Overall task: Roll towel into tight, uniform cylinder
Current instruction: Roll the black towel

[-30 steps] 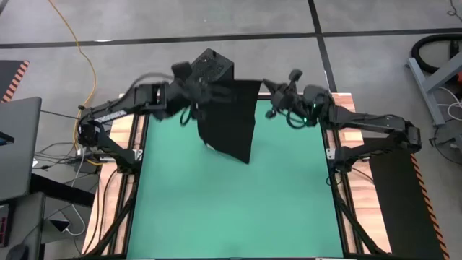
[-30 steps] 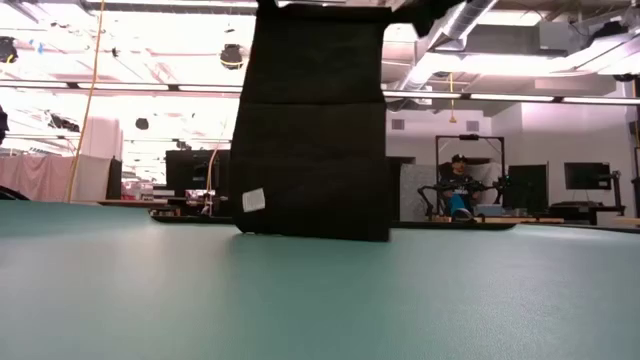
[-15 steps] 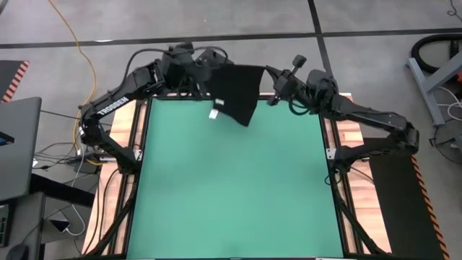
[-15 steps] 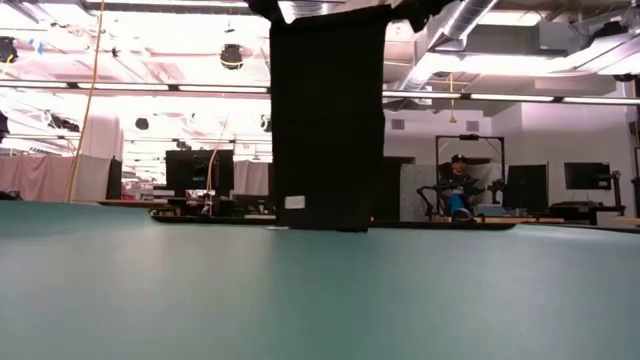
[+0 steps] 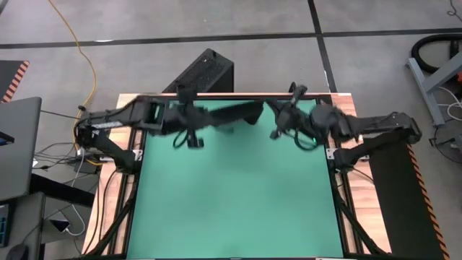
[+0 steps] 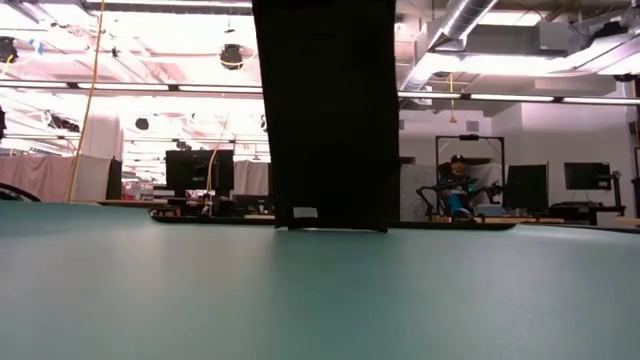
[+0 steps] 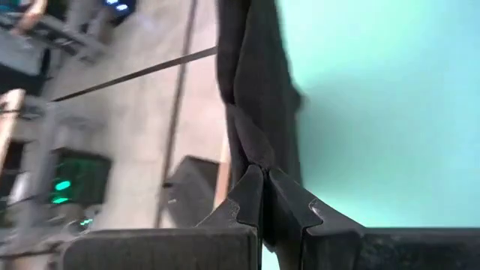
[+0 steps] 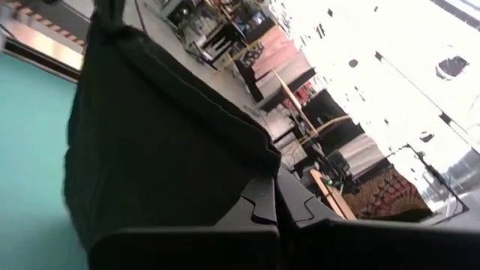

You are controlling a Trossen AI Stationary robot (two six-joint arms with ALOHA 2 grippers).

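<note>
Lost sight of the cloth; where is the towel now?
The towel hangs near the green mat's far edge, pinched between the left hand and right hand.

Two dark, slender jointed arms with black cable loops near the wrists; the left gripper and right gripper have angular black fingers.

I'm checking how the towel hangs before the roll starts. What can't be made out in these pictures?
- Low view: the top of the towel and both grippers are cut off by the picture's upper edge.
- Low view: print on the white tag is too small to read.
- High view: the towel shows only as a blurred dark band between the left gripper and right gripper; its length is hidden.
</note>
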